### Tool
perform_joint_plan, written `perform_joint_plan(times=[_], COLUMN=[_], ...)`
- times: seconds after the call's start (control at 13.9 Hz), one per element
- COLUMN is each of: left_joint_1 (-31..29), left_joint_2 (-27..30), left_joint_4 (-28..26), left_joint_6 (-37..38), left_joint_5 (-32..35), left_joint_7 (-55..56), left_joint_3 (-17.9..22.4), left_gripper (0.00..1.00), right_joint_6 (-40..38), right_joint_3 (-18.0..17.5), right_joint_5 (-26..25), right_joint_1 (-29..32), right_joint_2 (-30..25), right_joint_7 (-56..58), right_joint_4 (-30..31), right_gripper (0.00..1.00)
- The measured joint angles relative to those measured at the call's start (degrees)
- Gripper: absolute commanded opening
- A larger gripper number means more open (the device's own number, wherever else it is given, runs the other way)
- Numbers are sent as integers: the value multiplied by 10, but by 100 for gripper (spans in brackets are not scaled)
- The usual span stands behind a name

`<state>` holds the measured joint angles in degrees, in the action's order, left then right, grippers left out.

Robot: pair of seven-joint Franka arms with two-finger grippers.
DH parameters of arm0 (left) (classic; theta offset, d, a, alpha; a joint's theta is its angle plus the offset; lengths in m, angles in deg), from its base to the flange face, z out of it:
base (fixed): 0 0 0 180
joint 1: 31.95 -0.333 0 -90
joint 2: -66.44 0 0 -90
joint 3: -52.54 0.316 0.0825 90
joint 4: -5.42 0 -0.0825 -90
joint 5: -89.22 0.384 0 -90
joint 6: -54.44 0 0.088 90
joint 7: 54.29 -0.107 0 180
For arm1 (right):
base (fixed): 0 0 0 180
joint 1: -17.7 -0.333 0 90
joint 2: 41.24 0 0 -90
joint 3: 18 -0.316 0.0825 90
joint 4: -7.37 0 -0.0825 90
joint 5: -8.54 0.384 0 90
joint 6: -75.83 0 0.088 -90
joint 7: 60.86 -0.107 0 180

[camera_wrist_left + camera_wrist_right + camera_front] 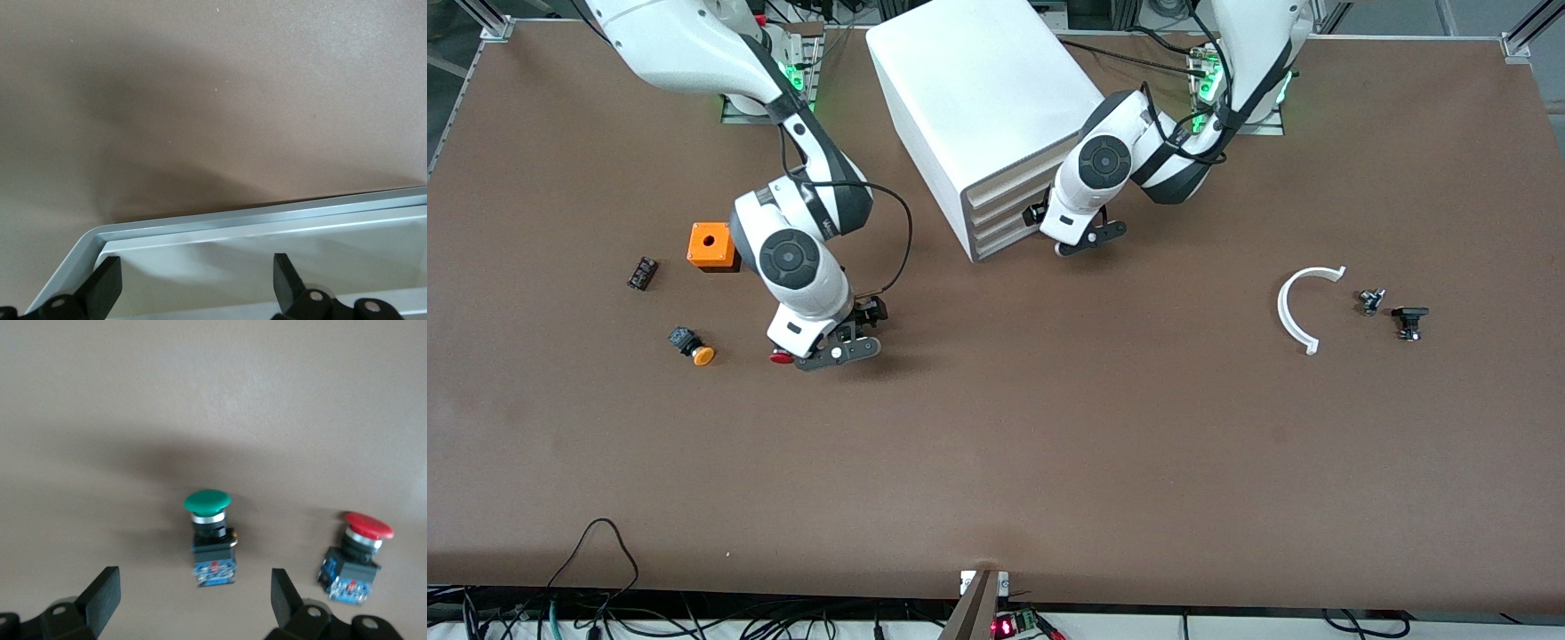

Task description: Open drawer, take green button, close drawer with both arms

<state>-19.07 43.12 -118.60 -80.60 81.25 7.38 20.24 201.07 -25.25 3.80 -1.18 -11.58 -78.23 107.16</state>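
The green-capped button lies on the table in the right wrist view, just ahead of my right gripper, whose fingers are open on either side of it. In the front view my right gripper hangs low over the table and hides this button. The white cabinet stands at the back, and its stacked drawers look shut. My left gripper is at the cabinet's front lower corner. In the left wrist view it is open over a pale panel with a grey rim.
A red-capped button lies right beside the green one. An orange-capped button, an orange box and a small black part lie toward the right arm's end. A white curved piece and small black parts lie toward the left arm's end.
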Motion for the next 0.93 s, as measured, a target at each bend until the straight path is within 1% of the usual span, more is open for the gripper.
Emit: perform_joint_plan(times=[0.07,0.14,0.22,0.29,0.43,0.5,0.65,0.79,0.93], left_joint_1=[-5,-21,-47,-81,-145,-168,-188,-190,-191], left_joint_2=[5,16,34,55,101,124,174,230,282], left_joint_4=[2,7,15,26,47,54,61,75,117], left_joint_6=[-8,-17,-21,-22,-10,12,71,152,259], left_joint_5=[0,0,0,0,0,0,0,0,0], left_joint_7=[0,-3,-17,-49,-160,-223,-330,-415,-488], left_joint_3=[2,5,12,24,64,86,124,170,222], left_gripper=[100,100,100,100,100,100,100,100,100], right_joint_6=[-19,-45,-86,-136,-234,-260,-276,-281,-294], right_joint_3=[0,1,6,11,21,29,57,84,90], right_joint_5=[15,20,21,22,22,22,21,15,14], right_joint_1=[4,8,10,11,17,18,21,38,71], right_joint_2=[-10,-18,-26,-31,-37,-40,-53,-73,-100], right_joint_7=[-17,-39,-61,-76,-86,-88,-89,-89,-83], right_joint_4=[-14,-30,-52,-82,-157,-188,-219,-226,-227], right_gripper=[100,100,100,100,100,100,100,100,100])
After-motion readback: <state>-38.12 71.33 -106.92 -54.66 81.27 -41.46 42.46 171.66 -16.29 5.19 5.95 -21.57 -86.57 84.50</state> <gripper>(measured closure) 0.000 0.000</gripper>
